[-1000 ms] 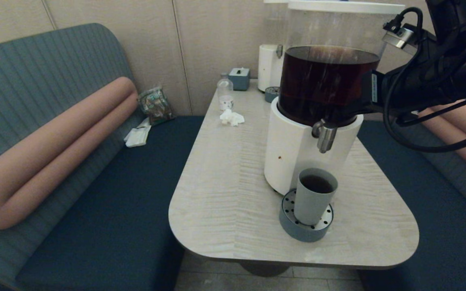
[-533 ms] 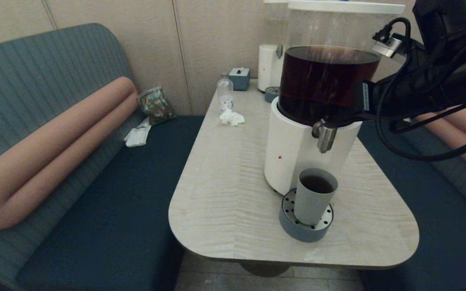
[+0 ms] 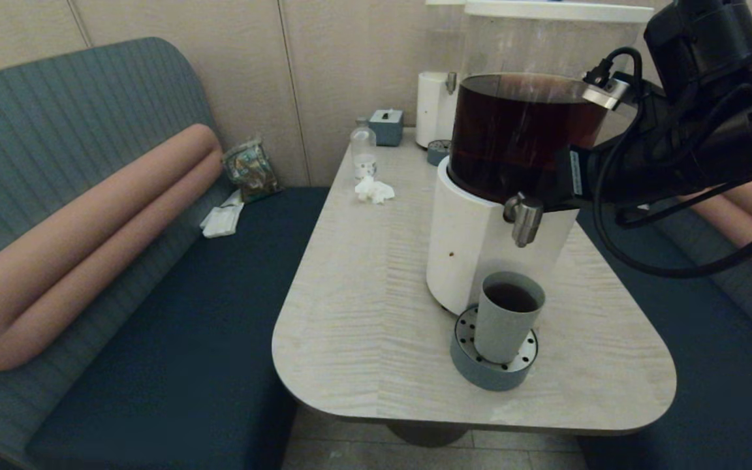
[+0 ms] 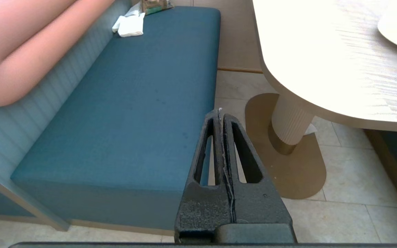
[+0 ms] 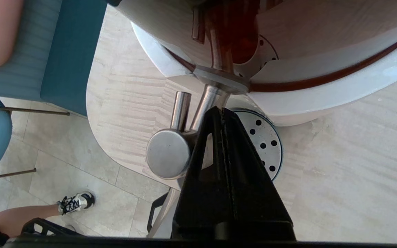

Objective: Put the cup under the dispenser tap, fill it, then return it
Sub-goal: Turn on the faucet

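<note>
The grey-blue cup (image 3: 506,320) stands upright on the round drip tray (image 3: 480,369), directly below the steel dispenser tap (image 3: 525,222), with dark liquid inside it. My right gripper (image 3: 549,197) reaches in from the right at tap height, shut and empty. Its tips (image 5: 221,109) sit against the tap's pipe beside the round steel cap (image 5: 167,153). The fingers hide the cup in the right wrist view; part of the drip tray (image 5: 265,137) shows. My left gripper (image 4: 220,112) is parked low beside the bench, shut and empty.
The big dispenser's white base (image 3: 464,248) stands on the pale table (image 3: 363,313). At the back are a slimmer white dispenser (image 3: 433,108), a tissue box (image 3: 386,126), a small bottle (image 3: 363,153) and a crumpled tissue (image 3: 374,189). A person's shoe (image 5: 76,202) is on the floor.
My right arm has moved left toward the tap, bringing its shut gripper up to the tap. The cup and tray have not moved.
</note>
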`<state>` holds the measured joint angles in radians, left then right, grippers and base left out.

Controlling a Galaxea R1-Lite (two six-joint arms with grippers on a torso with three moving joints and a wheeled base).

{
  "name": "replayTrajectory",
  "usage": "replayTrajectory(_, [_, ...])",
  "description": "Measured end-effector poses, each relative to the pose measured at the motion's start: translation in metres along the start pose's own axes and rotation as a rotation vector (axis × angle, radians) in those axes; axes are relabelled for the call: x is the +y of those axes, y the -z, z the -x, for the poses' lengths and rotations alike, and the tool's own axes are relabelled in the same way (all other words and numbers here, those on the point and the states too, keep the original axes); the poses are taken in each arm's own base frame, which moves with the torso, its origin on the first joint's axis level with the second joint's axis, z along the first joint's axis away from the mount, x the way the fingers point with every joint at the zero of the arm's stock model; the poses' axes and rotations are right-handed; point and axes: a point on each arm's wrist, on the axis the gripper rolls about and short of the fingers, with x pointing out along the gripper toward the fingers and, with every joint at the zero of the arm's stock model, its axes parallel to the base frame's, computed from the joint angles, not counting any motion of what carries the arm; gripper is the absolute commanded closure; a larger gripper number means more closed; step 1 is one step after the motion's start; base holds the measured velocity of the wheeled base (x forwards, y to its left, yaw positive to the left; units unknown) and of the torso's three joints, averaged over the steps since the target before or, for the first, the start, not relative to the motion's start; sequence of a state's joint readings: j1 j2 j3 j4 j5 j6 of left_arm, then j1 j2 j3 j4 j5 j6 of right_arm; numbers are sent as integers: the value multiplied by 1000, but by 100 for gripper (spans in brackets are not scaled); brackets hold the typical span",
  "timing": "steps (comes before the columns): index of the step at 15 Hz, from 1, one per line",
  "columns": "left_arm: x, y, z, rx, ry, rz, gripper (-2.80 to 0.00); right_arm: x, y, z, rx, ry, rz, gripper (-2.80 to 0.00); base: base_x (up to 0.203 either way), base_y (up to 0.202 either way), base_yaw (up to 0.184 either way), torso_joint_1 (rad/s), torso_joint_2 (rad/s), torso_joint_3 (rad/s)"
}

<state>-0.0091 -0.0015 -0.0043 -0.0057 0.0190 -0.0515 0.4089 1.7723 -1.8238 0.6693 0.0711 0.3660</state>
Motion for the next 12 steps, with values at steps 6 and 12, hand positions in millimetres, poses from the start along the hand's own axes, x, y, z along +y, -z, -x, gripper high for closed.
replayTrajectory(6, [0, 0, 0, 1, 0, 0, 0, 2, -1, 0, -5, -8, 3, 0, 0, 0, 0, 0, 0, 0])
replayTrajectory(12, [0, 0, 0, 1, -1, 0, 0, 5, -1, -1, -7, -20, 8, 0, 0, 0, 0, 0, 0, 0])
